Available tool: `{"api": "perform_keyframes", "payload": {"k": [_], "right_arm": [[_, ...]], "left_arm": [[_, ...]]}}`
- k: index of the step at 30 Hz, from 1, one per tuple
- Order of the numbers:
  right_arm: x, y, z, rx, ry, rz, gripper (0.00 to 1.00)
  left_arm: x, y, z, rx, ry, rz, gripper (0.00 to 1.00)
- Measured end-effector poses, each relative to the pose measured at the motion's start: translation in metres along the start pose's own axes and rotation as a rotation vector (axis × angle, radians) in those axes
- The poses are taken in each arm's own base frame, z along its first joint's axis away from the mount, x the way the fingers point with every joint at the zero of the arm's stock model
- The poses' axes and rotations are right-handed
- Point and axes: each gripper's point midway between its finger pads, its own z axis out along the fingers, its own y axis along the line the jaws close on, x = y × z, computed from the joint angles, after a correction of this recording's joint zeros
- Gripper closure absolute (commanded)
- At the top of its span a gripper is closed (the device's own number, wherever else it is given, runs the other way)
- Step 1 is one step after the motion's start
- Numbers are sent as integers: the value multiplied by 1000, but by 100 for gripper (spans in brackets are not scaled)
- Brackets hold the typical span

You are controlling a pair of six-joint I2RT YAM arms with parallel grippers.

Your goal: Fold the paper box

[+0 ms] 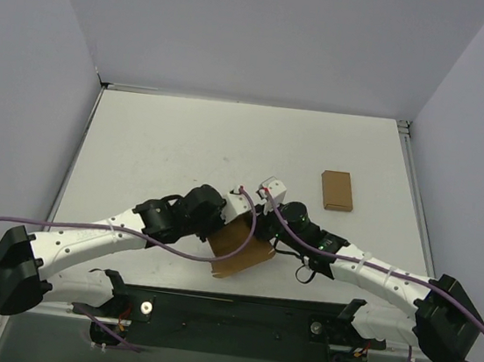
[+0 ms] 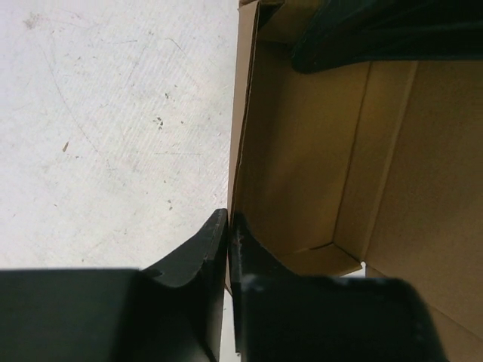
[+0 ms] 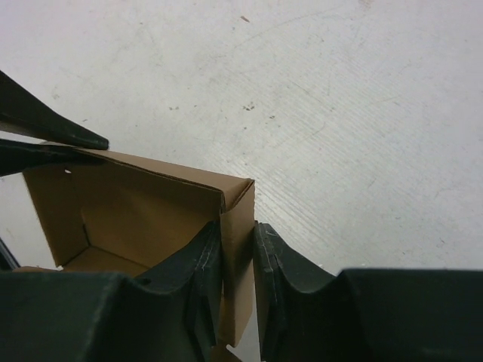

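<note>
1. Left arm [image 1: 85,237] comes in from 8 o'clock of the tabletop [image 1: 185,139], reaching to the middle of the near half.
2. Left pincer [image 2: 229,226]: pressed together, pinching one thin side wall of the paper box [image 1: 238,247]. One finger sits outside the wall and one inside, with no gap visible.
3. Paper box is held above the tabletop at 6 o'clock of its centre, between the two wrists and close to the near edge. It is brown kraft, open-topped, with its inside and crease lines showing. From above it lies skewed to the table edges.
4. Right pincer [image 3: 237,226]: its fingers straddle the wall at a box corner. The inner finger [image 3: 200,264] is against the cardboard and the outer finger [image 3: 272,264] is just beside it. Can't tell if it's actually clamping.
5. In the right wrist view, the left pincer's tips enter at 9 o'clock, on the rim of the adjoining wall.
6. Right arm [image 1: 372,272] comes in from 4 o'clock.
7. A plain cardboard rectangle [image 1: 336,191] lies flat at 2 o'clock of the box, well apart from it and from both pincers.
</note>
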Motion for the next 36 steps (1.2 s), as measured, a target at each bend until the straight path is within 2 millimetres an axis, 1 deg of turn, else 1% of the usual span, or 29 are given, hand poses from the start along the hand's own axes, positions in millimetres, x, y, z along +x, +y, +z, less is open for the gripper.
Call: {"api": "perform_keyframes", "payload": {"k": [1, 2, 4, 5, 6, 9, 14, 17, 19, 20, 24, 27, 31, 36], "right_arm": [[0, -3, 0, 19, -3, 3, 100], [2, -6, 0, 32, 0, 7, 100], [10, -15, -1, 80, 15, 11, 100], [15, -21, -2, 108, 28, 13, 100], [21, -26, -2, 134, 42, 14, 100], [32, -38, -5, 189, 67, 19, 100], [40, -46, -7, 225, 74, 30, 100], [45, -49, -8, 231, 75, 48, 100], [45, -52, -9, 222, 67, 78, 100], [44, -54, -10, 217, 56, 100, 100], [35, -61, -14, 178, -8, 205, 100], [24, -62, -17, 144, -51, 266, 100], [10, -50, -20, 76, -93, 297, 100], [-3, -39, -26, 16, -130, 313, 100]], "left_arm": [[-3, 0, -1, -2, -8, -8, 71], [-8, 1, -2, 0, -20, -17, 56], [-18, 0, -5, 9, -51, -33, 43], [-24, -1, -8, 16, -70, -45, 34], [-28, 0, -10, 18, -86, -53, 29], [-43, -1, -22, 33, -143, -81, 19], [-62, 2, -39, 58, -236, -152, 12], [-70, 11, -48, 70, -297, -240, 10], [-68, 19, -54, 78, -347, -322, 7], [-63, 25, -56, 76, -364, -371, 5], [-41, 38, -57, 96, -426, -564, 4], [-34, 38, -53, 145, -455, -669, 3], [-39, 30, -50, 244, -483, -747, 3], [-50, 22, -48, 323, -500, -770, 3]]}}
